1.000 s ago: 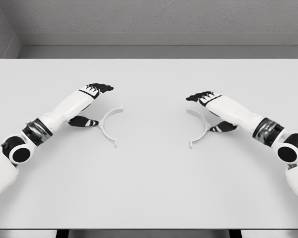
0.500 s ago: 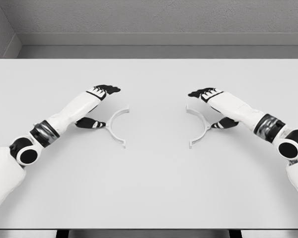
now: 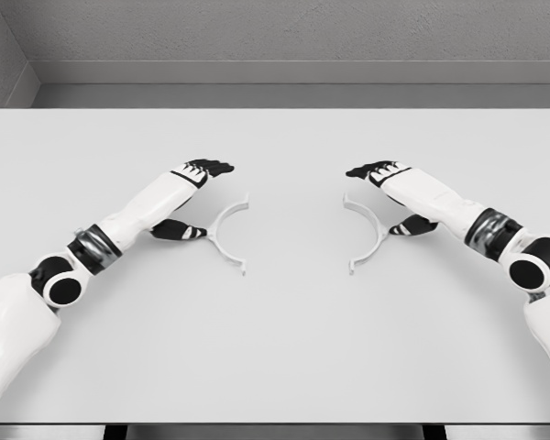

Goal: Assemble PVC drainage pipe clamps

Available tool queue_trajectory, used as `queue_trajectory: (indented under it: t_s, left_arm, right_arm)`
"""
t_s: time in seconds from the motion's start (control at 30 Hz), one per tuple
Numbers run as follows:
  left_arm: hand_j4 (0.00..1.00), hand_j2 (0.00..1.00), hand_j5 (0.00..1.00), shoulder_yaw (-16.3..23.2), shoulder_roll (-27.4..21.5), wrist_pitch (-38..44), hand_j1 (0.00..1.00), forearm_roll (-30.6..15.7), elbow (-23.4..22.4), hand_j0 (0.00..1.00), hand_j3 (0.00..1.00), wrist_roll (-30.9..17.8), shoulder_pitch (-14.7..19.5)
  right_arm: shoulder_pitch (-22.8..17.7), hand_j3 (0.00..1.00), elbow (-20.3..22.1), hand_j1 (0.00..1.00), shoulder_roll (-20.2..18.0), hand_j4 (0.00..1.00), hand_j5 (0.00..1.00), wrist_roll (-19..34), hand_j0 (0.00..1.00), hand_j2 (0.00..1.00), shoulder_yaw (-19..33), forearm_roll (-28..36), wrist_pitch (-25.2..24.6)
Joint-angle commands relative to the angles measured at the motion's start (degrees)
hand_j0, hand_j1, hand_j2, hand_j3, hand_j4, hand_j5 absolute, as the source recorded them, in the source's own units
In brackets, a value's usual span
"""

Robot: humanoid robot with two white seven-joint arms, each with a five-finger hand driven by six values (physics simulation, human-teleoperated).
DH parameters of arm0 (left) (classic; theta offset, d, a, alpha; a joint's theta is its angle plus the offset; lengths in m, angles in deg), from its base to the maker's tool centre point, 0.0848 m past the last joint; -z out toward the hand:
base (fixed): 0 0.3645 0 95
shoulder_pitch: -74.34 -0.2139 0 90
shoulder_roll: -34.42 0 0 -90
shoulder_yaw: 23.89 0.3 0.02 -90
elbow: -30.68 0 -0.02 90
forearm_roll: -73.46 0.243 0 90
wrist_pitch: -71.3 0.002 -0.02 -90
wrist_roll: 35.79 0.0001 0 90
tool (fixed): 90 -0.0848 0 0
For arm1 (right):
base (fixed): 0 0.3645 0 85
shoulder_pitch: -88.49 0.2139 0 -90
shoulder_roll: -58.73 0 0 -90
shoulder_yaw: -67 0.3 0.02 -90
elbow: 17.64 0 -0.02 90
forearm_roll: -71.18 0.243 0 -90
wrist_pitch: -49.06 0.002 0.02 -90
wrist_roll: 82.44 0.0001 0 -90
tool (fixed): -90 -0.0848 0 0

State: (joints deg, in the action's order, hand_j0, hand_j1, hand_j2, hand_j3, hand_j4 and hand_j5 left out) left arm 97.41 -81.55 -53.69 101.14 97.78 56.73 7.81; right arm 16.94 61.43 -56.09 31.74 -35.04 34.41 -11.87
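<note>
Left hand [image 3: 191,197] is on the move — it has slid rightward across the counter [image 3: 275,330] since a moment ago, and the left clamp half [image 3: 227,234] has travelled with it, now sitting nearer the middle. Fingers up top, thumb low by the arc's back: the hand brackets the white half-ring, though whether it truly pinches it I cannot tell from here. Its open side faces right.

Right hand [image 3: 394,197] has barely shifted, poised the same way over the right clamp half [image 3: 370,234], fingers above, thumb touching or just beside the curve's outer edge. That piece lies where it was, open side facing left.

So the two arcs face each other on the counter — closer than before, yet a clear gap remains between their tips.
</note>
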Motion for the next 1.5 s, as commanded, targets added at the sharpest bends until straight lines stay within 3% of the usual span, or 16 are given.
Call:
queue_trajectory:
  t_s: [0.0, 0.53, 1.47]
  left_arm:
    - [1.0, 1.0, 1.0, -0.02, 0.48, -0.02, 1.0, -0.34, 0.05, 1.0, 1.0, 0.03, 0.0]
    - [1.0, 1.0, 1.0, -0.02, 2.41, -0.02, 1.0, 0.1, 0.05, 1.0, 1.0, 0.03, -0.09]
    - [1.0, 1.0, 1.0, 0.42, 4.61, -0.02, 1.0, 0.89, 0.22, 1.0, 1.0, -0.06, -0.26]
  right_arm:
    - [0.0, 1.0, 0.29, 1.0, 0.3, 1.0, 1.0, -0.01, 1.0, 1.0, 0.0, 0.03, -0.16]
    - [0.0, 1.0, 3.28, 1.0, 1.44, 1.0, 1.0, 0.08, 1.0, 1.0, -2.02, -0.06, -1.74]
    - [1.23, 1.0, 3.36, 1.0, 4.34, 1.0, 1.0, 0.25, 1.0, 1.0, -5.01, -0.85, -3.41]
